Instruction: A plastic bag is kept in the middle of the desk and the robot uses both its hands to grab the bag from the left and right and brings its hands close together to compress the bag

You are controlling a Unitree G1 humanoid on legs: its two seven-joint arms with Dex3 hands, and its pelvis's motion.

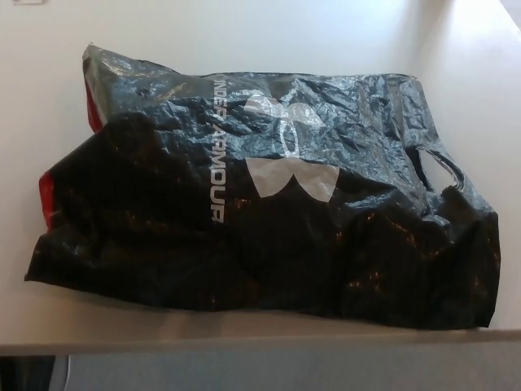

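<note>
We see a crumpled black bag [260, 195] lying flat across the middle of the desk [244, 24], its front edge near the rim. Neither hand shows, so we cannot tell their state. Compression seems unstarted; next, both hands must reach its sides.

Head view: no robot body in frame. No hand, forearm, cable, screw or marking to report on either side, so nothing to say on colours or shapes.
</note>
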